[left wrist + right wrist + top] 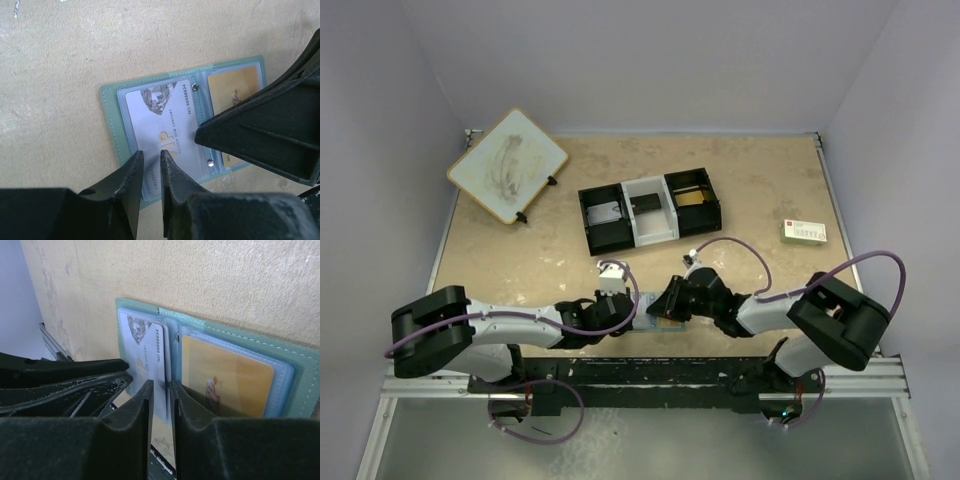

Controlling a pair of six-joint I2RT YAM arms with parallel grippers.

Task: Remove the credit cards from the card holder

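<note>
The grey-green card holder [111,130] [300,365] [653,323] lies open and flat on the table between both arms. A pale bluish-grey credit card [160,115] [145,345] sits in its left pocket and an orange-gold credit card [235,85] [225,375] in its right pocket. My left gripper [152,154] [638,318] hovers over the pale card's near edge, with only a narrow gap between its fingers and nothing in it. My right gripper [161,384] [665,310] points at the holder's middle fold beside the pale card's edge, jaws also a narrow gap apart.
A black-and-white three-compartment tray [650,210] stands behind the holder. A white box with red and green print [804,232] lies at the right. A tilted white board [508,165] rests at the back left. The two grippers nearly touch each other.
</note>
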